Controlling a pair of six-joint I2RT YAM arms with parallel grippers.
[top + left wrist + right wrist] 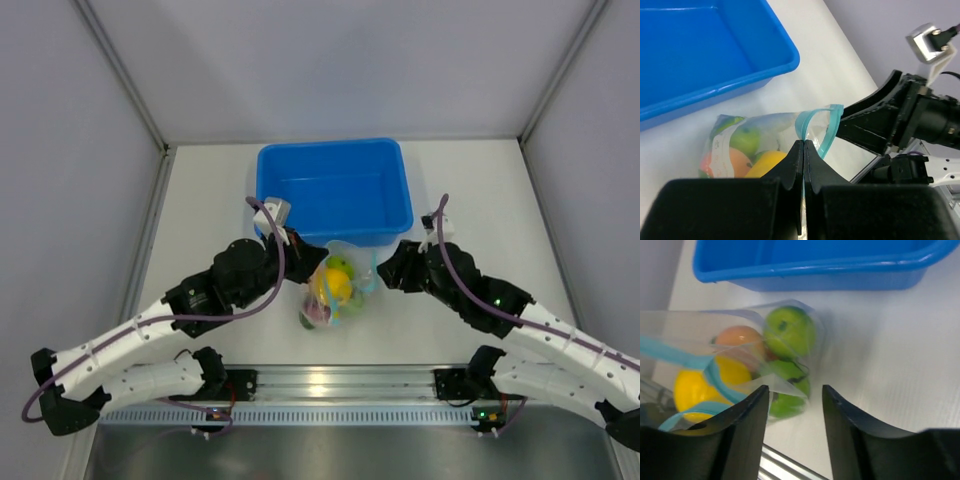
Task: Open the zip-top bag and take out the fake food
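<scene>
The zip-top bag (345,252) lies on the white table just in front of the blue tub, its teal zipper strip (833,126) lifted and bowed apart. Inside it is the fake food (338,283): two green fruits (790,332), a yellow one (690,387), an orange one (740,337) and a purple one. My left gripper (804,141) is shut on the bag's plastic at the zipper edge. My right gripper (795,390) is open at the bag's right side. A loose corner of plastic reaches into the gap between its fingers, which do not pinch it.
The blue tub (330,148) stands behind the bag, nothing showing inside it. An aluminium rail (330,380) runs along the table's near edge between the arm bases. Grey walls close in the table on the left, right and back.
</scene>
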